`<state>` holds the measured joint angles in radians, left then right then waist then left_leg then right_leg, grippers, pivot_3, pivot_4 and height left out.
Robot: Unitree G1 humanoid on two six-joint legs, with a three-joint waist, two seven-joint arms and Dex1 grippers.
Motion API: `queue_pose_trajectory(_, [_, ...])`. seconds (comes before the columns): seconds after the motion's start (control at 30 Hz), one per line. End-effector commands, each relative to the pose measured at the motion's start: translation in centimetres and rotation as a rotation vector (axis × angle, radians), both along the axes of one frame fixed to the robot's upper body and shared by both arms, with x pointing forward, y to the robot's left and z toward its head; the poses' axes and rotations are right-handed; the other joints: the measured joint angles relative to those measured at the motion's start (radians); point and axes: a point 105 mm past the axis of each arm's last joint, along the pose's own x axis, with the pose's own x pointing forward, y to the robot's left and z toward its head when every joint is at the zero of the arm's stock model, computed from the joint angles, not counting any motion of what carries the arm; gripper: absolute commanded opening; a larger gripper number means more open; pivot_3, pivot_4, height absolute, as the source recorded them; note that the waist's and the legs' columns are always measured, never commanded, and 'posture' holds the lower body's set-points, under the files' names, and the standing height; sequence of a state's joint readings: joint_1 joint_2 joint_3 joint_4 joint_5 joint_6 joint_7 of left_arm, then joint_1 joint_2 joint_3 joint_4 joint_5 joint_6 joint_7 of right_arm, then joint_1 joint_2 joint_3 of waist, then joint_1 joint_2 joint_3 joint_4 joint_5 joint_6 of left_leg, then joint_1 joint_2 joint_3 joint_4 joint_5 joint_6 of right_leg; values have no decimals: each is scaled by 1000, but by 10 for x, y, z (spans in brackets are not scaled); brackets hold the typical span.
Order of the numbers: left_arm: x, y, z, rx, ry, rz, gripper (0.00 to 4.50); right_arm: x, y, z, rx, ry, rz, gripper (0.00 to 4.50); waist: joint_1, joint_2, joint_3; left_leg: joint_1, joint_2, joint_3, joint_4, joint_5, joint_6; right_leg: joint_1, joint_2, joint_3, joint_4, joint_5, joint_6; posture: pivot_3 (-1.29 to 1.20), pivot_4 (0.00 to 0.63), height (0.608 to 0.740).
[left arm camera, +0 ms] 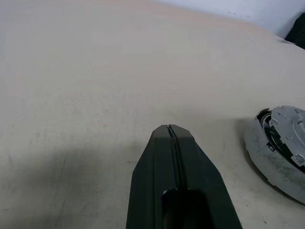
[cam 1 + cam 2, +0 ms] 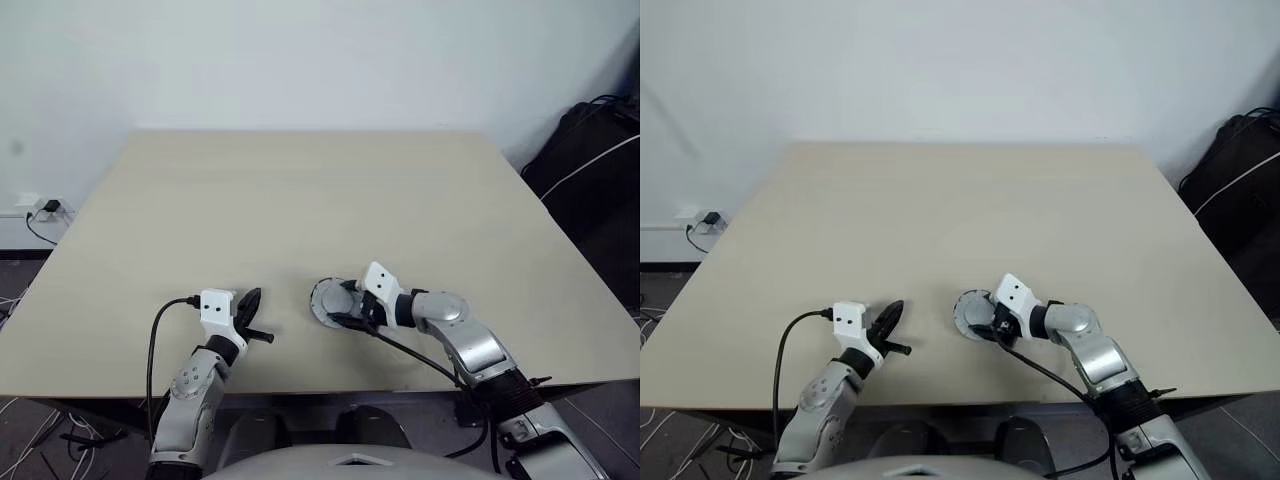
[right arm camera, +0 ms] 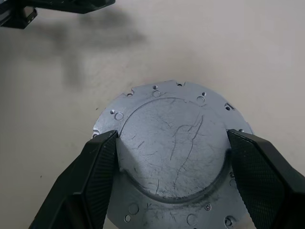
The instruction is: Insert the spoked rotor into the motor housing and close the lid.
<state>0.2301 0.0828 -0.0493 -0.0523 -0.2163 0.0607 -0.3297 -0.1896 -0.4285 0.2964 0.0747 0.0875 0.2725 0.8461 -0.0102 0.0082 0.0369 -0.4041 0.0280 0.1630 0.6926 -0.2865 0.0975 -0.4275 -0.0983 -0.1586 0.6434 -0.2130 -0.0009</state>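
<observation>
So the lid (image 3: 171, 157) is sitting on the motor housing on the table (image 2: 300, 200), close to the near edge and a bit toward the robot's right of that edge's middle, and the right gripper (image 3: 171, 143) is right over it. In the right wrist view its two black fingers (image 3: 95, 176) stand spread, one on each side of the raised round middle part of the lid, and the pads look like they're right up against that raised step, though I can't say for sure whether they're actually pressing on it or just flanking it. The lid's scratched silver-grey face points straight up, it lies level, and since it's round there's no real long axis to speak of, just a flange with small holes around the rim. Whatever is in the housing under the lid is covered; from the left wrist view you get a peek of a darker edge at its side, but it's too small to tell what that is. In the head views the right gripper hides a good chunk of the lid. The left gripper (image 2: 250, 318) is beside the lid on the robot's left, clearly apart from it, fingers pressed tight together with nothing between them, just above the table near the same edge.
</observation>
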Motion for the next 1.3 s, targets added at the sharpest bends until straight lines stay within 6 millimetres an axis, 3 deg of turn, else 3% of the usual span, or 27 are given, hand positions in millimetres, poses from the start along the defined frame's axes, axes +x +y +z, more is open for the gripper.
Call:
queue_pose_trajectory(0.03, [3,-2,17,-12,-63,-8,0,7,1,15,26,-52,-27,3270,0,0,0,0,0,0,0,0,0,0,0,0,0,0,0,0,0,740])
queue_pose_trajectory(0.37, [3,-5,16,6,-69,-29,0,12,4,17,103,51,-122,3270,0,0,-1,0,0,0,0,0,0,0,0,0,0,0,0,0,0,740])
queue_pose_trajectory(0.77, [3,-6,17,6,-74,-29,0,5,11,5,-50,23,-69,3270,-1,1,-1,0,0,0,0,0,-1,0,0,0,0,0,0,0,0,740])
queue_pose_trajectory(1.07, [3,-7,16,6,-72,-33,0,10,10,1,-67,60,-153,3270,-1,2,-5,1,0,0,0,0,-1,0,0,0,0,0,0,0,0,740])
queue_pose_trajectory(1.3, [4,-8,17,3,-73,-36,0,6,8,-1,-101,83,-124,3270,-1,2,-6,1,0,0,0,0,0,0,0,1,0,0,0,0,0,740])
